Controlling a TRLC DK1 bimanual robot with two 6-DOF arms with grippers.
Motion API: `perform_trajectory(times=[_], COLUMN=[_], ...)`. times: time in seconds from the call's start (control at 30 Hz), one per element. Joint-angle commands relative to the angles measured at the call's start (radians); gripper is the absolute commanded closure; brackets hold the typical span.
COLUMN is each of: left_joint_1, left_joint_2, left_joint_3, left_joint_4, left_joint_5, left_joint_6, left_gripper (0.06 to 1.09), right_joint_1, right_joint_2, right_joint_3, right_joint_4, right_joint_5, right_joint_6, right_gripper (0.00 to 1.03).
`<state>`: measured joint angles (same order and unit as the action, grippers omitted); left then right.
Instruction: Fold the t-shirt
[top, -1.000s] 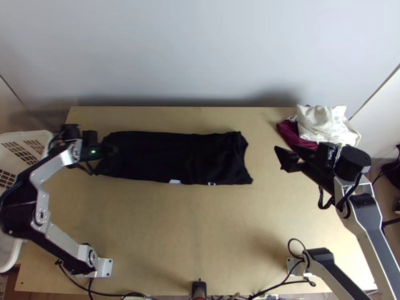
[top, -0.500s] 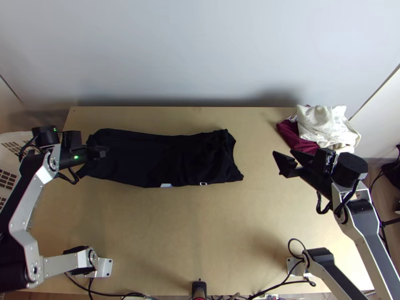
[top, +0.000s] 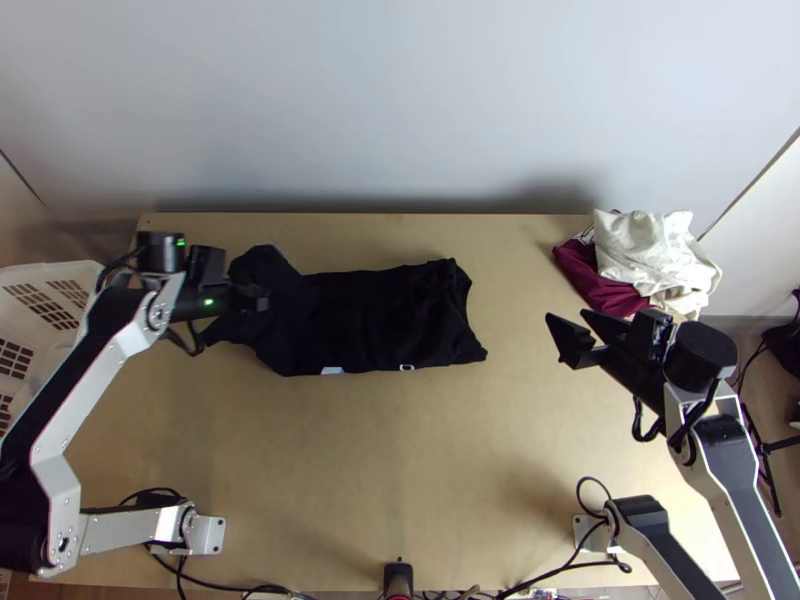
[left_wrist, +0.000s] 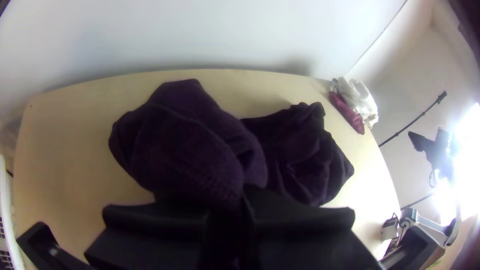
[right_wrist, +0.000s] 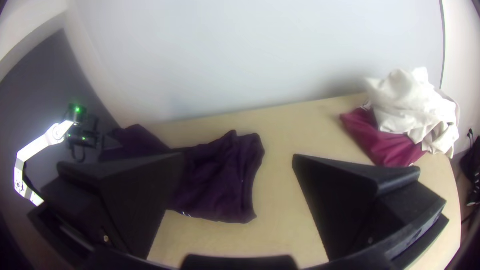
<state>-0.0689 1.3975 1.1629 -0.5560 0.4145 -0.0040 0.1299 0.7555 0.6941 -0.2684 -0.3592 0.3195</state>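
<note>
At the left of the top view, my left gripper (top: 262, 300) is shut on the left end of the black t-shirt (top: 380, 320). In the left wrist view the gripper (left_wrist: 240, 210) has its fingers together on the shirt (left_wrist: 185, 140), whose held part is raised and bulges. The shirt lies as a long folded strip, its right end flat on the table. Off to the right of it, my right gripper (top: 578, 340) stands open above the table; in the right wrist view the gripper (right_wrist: 240, 200) has nothing between its wide-apart fingers.
A maroon cloth (top: 592, 280) and a white cloth (top: 650, 250) lie heaped at the table's back right corner. At the left edge stands a white basket (top: 50, 275). Bare table (top: 400, 470) stretches in front of the shirt.
The left gripper first went left, dragging the shirt left, then came back right with the shirt's left end lifted and bunched over. My right arm has barely moved.
</note>
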Motion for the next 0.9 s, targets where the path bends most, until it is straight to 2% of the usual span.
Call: perform_trajectory(times=[0.0, 0.23, 0.87], left_joint_1=[-0.126, -0.252, -0.499], left_joint_2=[0.095, 0.205, 0.434], left_joint_3=[0.098, 0.221, 0.454], left_joint_4=[0.001, 0.005, 0.019], left_joint_5=[-0.059, -0.111, -0.177], left_joint_6=[-0.057, -0.117, -0.221], left_gripper=[1.05, 1.05, 1.05], right_joint_1=[-0.001, -0.007, -0.018], right_joint_2=[-0.058, -0.105, -0.154], right_joint_3=[-0.039, -0.067, -0.110], right_joint_4=[-0.018, -0.023, -0.023], right_joint_5=[-0.001, -0.001, -0.001], right_joint_6=[0.001, 0.001, 0.041], right_gripper=[0.04, 0.04, 0.04])
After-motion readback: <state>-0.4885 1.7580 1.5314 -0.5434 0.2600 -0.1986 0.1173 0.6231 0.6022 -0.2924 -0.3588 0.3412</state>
